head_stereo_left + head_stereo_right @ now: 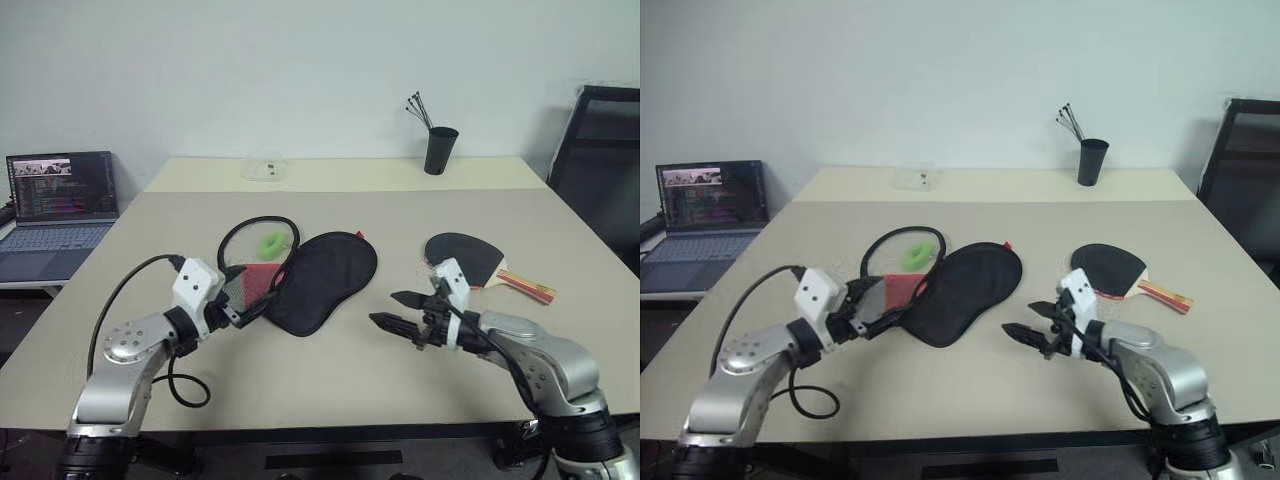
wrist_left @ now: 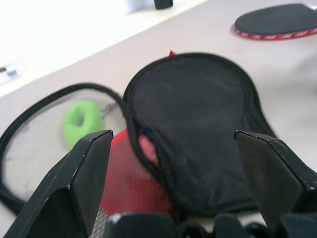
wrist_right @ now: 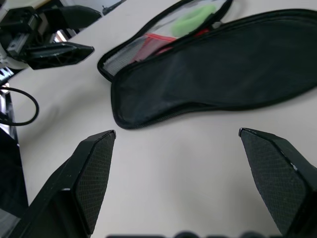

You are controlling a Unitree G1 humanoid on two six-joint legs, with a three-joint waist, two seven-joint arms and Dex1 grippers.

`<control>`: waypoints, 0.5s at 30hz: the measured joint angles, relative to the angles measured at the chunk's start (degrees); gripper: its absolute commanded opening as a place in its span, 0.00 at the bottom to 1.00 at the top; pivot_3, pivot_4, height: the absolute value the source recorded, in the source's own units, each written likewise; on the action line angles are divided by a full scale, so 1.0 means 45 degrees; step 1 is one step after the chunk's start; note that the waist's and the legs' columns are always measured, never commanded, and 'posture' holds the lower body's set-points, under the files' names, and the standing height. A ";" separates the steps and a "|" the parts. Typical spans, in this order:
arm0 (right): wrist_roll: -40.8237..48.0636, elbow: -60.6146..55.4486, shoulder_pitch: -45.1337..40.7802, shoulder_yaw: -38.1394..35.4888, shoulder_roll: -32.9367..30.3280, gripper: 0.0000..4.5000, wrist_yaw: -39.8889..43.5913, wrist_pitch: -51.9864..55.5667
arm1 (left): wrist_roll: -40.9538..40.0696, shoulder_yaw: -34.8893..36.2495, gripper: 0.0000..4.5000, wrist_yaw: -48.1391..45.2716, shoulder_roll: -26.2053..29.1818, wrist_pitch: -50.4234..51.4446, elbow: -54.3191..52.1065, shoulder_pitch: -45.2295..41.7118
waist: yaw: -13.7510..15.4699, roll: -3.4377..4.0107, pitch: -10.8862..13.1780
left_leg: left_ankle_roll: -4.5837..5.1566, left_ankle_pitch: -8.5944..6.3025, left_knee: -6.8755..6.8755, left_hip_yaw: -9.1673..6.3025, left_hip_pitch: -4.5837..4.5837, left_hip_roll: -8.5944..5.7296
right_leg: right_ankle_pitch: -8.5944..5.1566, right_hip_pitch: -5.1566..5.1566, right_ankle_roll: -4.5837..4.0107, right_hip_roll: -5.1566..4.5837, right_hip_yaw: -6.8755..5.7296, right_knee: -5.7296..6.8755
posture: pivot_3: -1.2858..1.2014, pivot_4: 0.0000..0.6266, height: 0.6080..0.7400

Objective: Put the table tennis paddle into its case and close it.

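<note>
Head views: the whole table (image 1: 330, 375), with the case (image 1: 320, 277) lying open near its middle and the paddle (image 1: 470, 258) toward the right edge, well apart from the case; a laptop (image 1: 60, 200) sits off the left edge and a black cup (image 1: 440, 150) stands near the far edge.
Left wrist view: a close look at the case's black flap folded over, the red panel (image 2: 131, 178) under it, a green ring (image 2: 81, 121) inside the cord loop (image 2: 29, 111), and the paddle's red-edged blade near the far right.
Right wrist view: the case from its other side, and the left gripper (image 3: 54, 42) beyond the case's narrow end.
Case and left gripper (image 1: 240, 305): the narrow end of the case lies just in front of the jaws, the flap framed between the fingers; I cannot tell whether they touch it.
Paddle and right gripper (image 1: 400, 310): the paddle lies flat behind the gripper, handle toward the right edge; the gripper faces the case instead, bare table between.
Left jaws: spread wide, holding nothing.
Right jaws: spread wide, holding nothing, over bare table.
</note>
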 measured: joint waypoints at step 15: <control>-0.1377 0.3999 -0.2214 0.0872 0.3798 0.97 -0.3334 0.0940 | -0.0058 0.0609 0.96 -0.1541 0.1099 -0.0337 0.2644 -0.1652 | -0.0009 -0.0006 -0.0003 | 0.0000 0.0000 -0.0006 0.0002 -0.0009 0.0015 | 0.0001 -0.0009 -0.0001 -0.0010 0.0002 0.0005 | 0.52 0.24 1.00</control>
